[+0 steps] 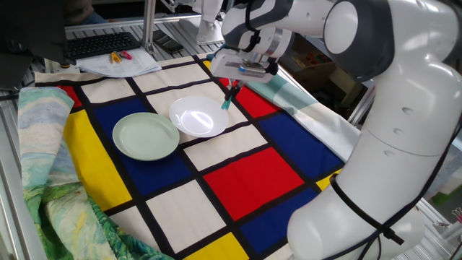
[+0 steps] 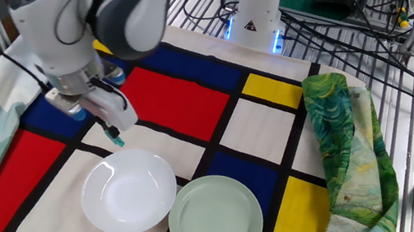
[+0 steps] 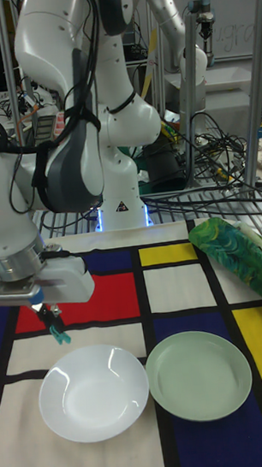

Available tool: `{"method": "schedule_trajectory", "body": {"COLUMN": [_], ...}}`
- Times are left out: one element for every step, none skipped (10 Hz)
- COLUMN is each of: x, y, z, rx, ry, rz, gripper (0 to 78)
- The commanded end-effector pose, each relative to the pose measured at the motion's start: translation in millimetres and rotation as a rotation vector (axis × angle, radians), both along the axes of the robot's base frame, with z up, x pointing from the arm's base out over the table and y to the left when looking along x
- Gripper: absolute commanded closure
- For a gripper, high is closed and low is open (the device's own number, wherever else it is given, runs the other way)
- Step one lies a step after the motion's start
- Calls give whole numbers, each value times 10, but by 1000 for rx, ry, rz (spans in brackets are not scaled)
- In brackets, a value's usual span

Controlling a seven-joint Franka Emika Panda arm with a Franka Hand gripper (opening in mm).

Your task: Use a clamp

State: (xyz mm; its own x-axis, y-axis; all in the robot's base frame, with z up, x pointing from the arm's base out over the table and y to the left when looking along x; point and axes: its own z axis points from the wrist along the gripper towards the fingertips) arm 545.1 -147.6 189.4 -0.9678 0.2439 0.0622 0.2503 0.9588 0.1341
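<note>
Teal clamp point(image 1: 228, 97) is hanging pinched in the gripper point(image 1: 232, 87) beside the white plate point(image 1: 198, 115); clipping it on is remaining.

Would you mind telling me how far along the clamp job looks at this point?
Done: the clamp is picked up; the claw is shut on it and it hangs clear of the cloth. In hand: the arm holds it just beside the white plate's rim, on the side away from the green plate. Left: actually clipping it; it grips nothing yet, and both plates are bare.
</note>
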Motion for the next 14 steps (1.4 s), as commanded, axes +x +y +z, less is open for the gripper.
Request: {"method": "schedule_trajectory", "body": {"x": [-12,-21,-22,-21,-18,-18,-18,-18,-18,-18,-18,-18,-18,-18], "y": [37,44,44,43,41,41,41,41,41,41,41,41,41,41], "z": [3,11,13,12,9,9,9,9,9,9,9,9,9,9], "rx": [-10,-10,-11,-11,-13,-18,-25,-17,-16,-16,-14,-12,-19,-18], "ry": [-4,-6,-7,-5,-3,-5,-20,-30,-32,-40,-46,-52,-45,-45], "rz": [-23,-29,-35,-40,-41,-35,5,52,122,189,221,248,244,245], "gripper": [764,764,764,764,764,764,764,764,764,764,764,764,764,764]}}
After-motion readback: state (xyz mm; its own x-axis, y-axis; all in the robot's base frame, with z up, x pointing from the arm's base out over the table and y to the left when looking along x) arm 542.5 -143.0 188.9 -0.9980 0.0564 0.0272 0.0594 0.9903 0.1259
